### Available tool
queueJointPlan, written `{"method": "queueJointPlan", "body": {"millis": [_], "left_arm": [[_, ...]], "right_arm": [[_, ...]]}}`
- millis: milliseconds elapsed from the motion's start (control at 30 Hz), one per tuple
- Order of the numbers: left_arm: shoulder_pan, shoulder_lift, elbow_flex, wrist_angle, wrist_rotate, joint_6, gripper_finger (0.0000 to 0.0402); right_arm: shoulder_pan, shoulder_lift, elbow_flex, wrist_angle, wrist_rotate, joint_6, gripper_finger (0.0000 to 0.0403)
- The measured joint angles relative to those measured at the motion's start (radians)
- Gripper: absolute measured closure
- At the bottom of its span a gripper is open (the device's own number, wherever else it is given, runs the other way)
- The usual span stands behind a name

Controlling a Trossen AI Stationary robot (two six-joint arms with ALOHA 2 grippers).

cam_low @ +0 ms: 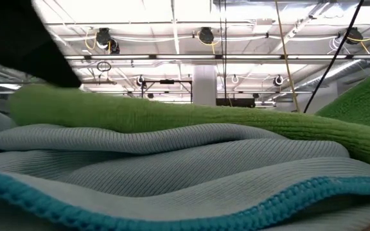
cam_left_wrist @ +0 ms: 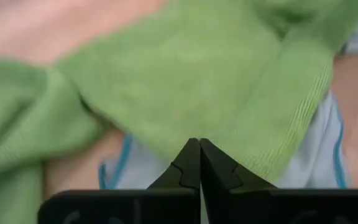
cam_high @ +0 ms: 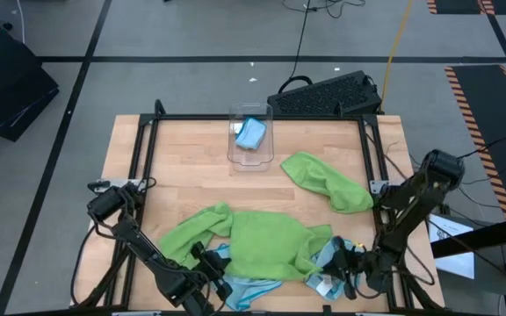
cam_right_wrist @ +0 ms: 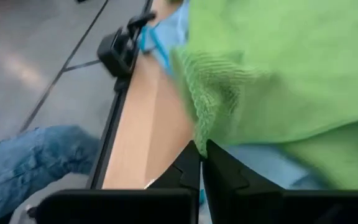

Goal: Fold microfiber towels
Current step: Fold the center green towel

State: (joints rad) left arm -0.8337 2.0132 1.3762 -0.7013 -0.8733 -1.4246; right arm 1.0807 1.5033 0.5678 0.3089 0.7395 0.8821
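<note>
**Mia:** Where are the towels?

**Tom:** Most sit in a heap at the near edge of the wooden table (cam_high: 191, 189). A big green towel (cam_high: 262, 241) lies on top, spread out and bumpy. A light blue towel (cam_high: 253, 290) peeks out from under it, right at the near edge. Another green towel (cam_high: 328, 183) lies alone, farther back on the right. One more blue towel (cam_high: 250, 134) is scrunched up inside the clear bin (cam_high: 250, 158) at the far middle.

**Mia:** What is the left gripper (cam_high: 207, 263) doing?

**Tom:** It is low by the heap's near left side. Its two fingers are pressed tight together at the green towel's edge. I cannot tell if any cloth is caught between them.

**Mia:** And the right gripper (cam_high: 345, 268)?

**Tom:** It is at the heap's near right side. Its fingers are squeezed together too, tips touching the green towel's stitched edge. I cannot tell if it really has hold of it.

**Mia:** Anybody around?

**Tom:** Somebody's leg in blue jeans (cam_right_wrist: 30, 162) is beside the table.
</note>
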Motion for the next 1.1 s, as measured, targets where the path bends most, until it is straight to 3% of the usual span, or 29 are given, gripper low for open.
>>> {"method": "queueJointPlan", "body": {"millis": [133, 367, 500, 633, 733, 900, 1100], "left_arm": [[0.000, -0.043, 0.001, -0.017, -0.184, 0.066, 0.0400], [0.014, -0.211, 0.002, -0.191, -0.621, 0.162, 0.0401], [0.077, -0.323, 0.002, -0.234, -0.690, 0.220, 0.0401], [0.190, -0.410, 0.002, -0.192, -0.684, 0.383, 0.0401], [0.250, -0.442, 0.002, -0.163, -0.546, 0.512, 0.0401], [0.228, -0.447, 0.002, -0.139, -0.319, 0.574, 0.0401], [0.143, -0.379, 0.002, -0.124, -0.078, 0.486, 0.0401]], "right_arm": [[-0.021, -0.187, 0.000, -0.191, 0.068, -0.069, 0.0401], [-0.121, -0.589, 0.000, -0.457, 0.177, -0.268, 0.0402], [-0.255, -0.788, 0.001, -0.460, 0.204, -0.459, 0.0402], [-0.417, -0.927, 0.069, -0.488, 0.193, -0.649, 0.0402], [-0.470, -0.980, 0.138, -0.582, 0.093, -0.655, 0.0402], [-0.463, -0.975, 0.167, -0.802, -0.098, -0.467, 0.0402], [-0.421, -0.866, 0.059, -0.832, -0.377, -0.250, 0.0403]]}}
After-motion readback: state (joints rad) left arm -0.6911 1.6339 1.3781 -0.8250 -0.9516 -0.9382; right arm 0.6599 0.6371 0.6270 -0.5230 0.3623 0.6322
